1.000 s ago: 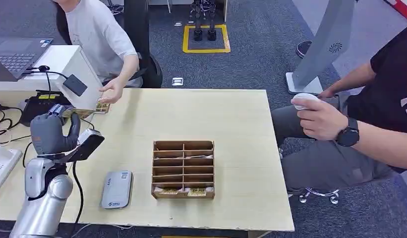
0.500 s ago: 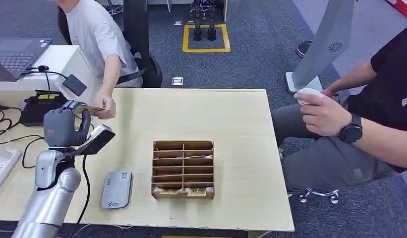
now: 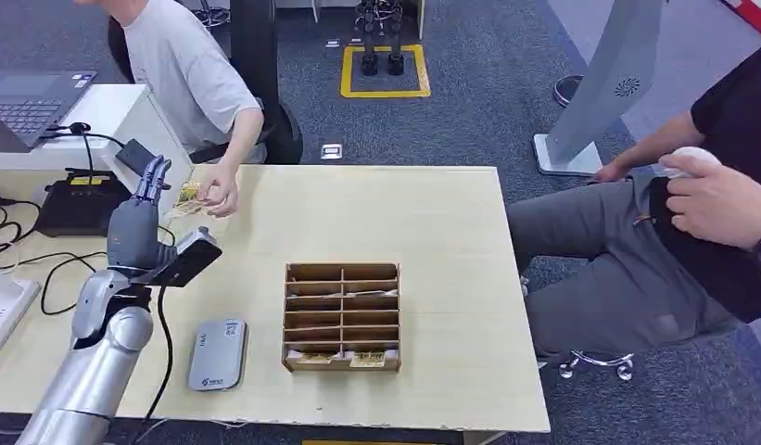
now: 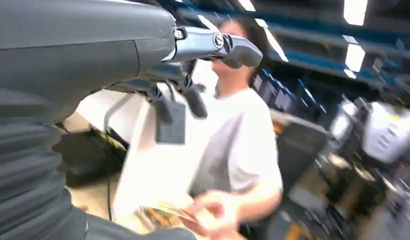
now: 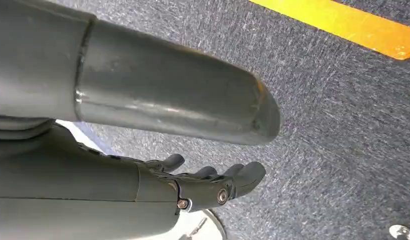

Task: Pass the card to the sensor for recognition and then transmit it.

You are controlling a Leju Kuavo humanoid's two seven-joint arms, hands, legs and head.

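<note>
From the left wrist I get heavy motion blur: the card (image 4: 165,216) at the person's hand (image 4: 215,212) is a smear and I cannot read it. From the head, the left hand (image 3: 135,227) shows me its back, and its fingers (image 3: 152,178) are clear of the card.

I saw the compartment box (image 3: 343,316) at mid-table (image 3: 432,232), the card reader (image 3: 218,354) just to its left, my left hand (image 3: 135,227) raised over the far-left edge, the card (image 3: 188,197) beside it in a person's hand (image 3: 219,193).
</note>
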